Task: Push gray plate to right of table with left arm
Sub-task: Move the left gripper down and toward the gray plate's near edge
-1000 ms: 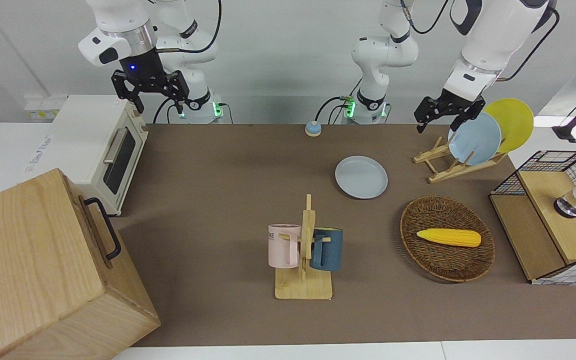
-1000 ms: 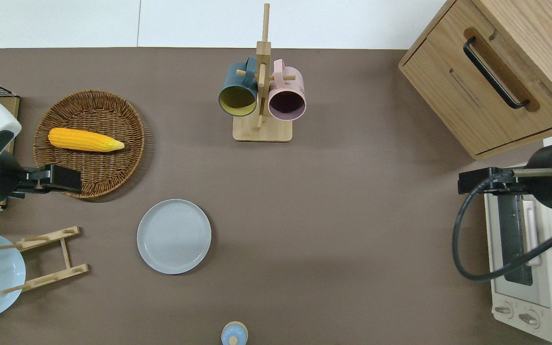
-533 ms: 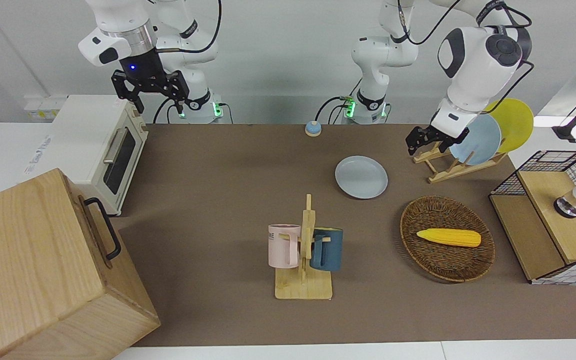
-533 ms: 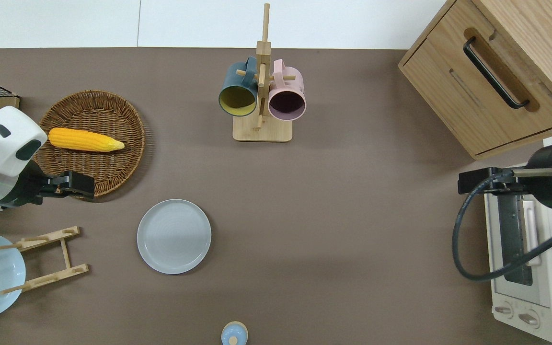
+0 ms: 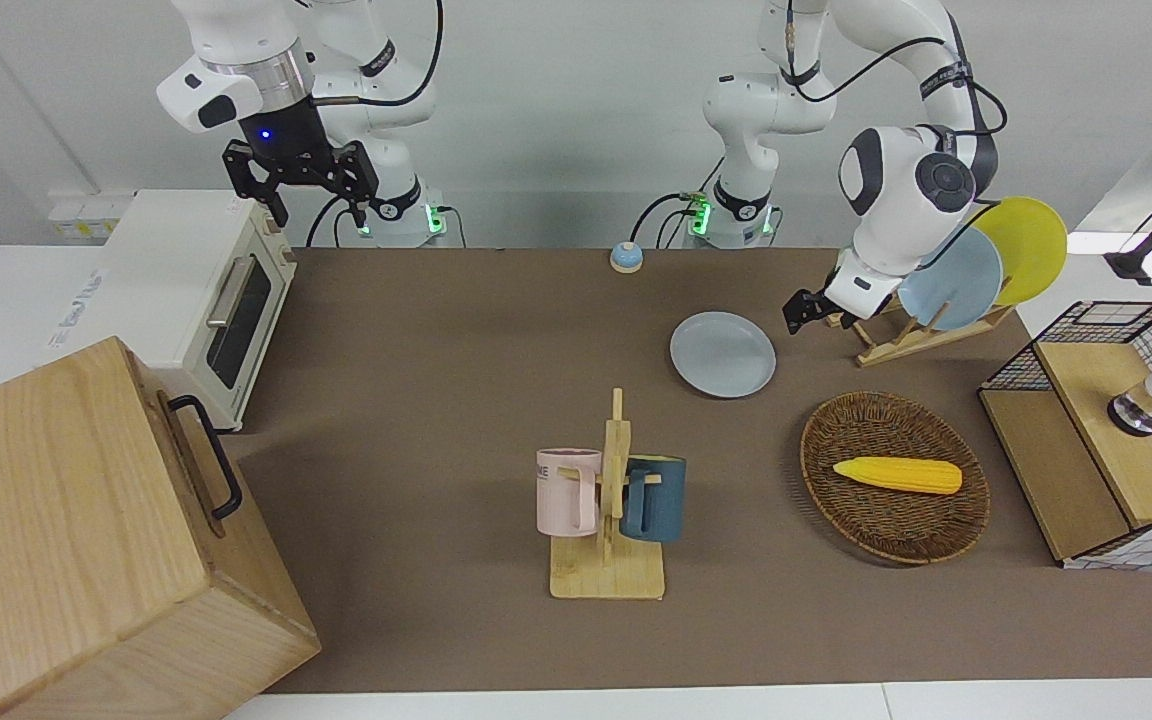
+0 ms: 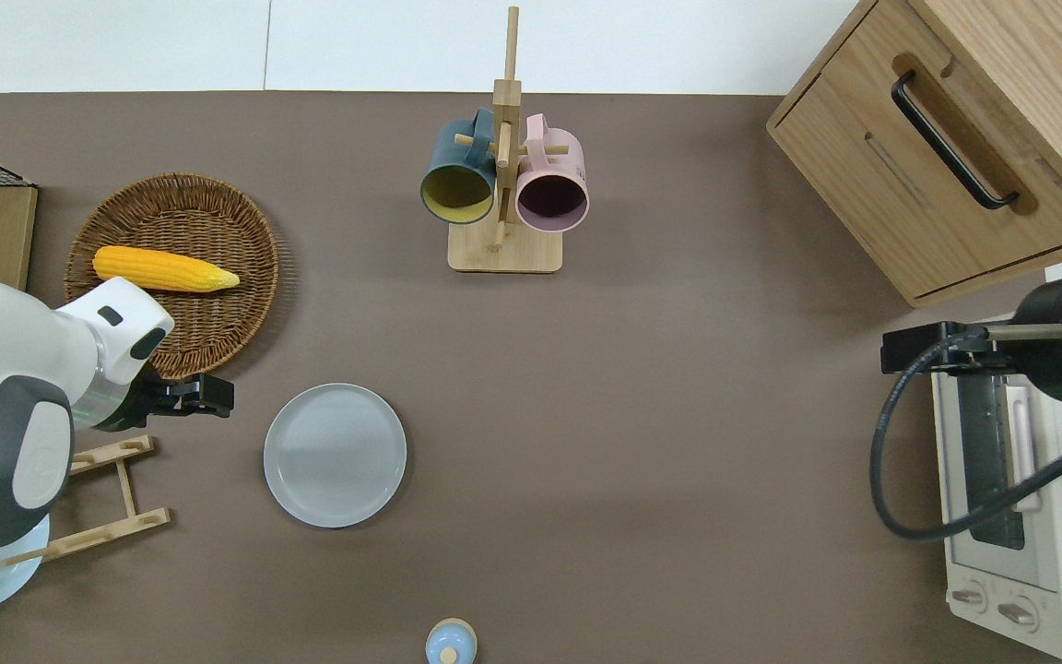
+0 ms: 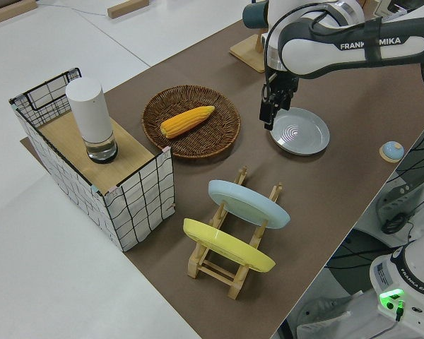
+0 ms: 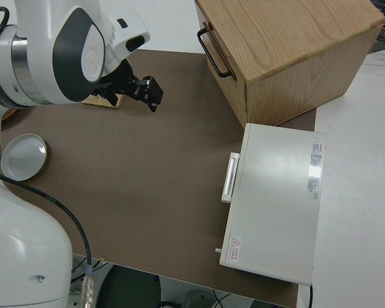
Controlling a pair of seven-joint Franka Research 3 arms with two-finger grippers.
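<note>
Left gripper (image 6: 218, 402): fingers' state unclear, above table beside gray plate (image 6: 335, 455), not touching | plate flat on table (image 6: 678, 415) | right arm parked

Your left arm (image 5: 901, 190) is bent low at the wrist, its left gripper (image 6: 208, 395) angled down some way above the table top, and I can't make out its fingers. Your right arm (image 5: 256, 70) sits parked, right gripper (image 5: 301, 170) hanging with fingers spread apart.
</note>
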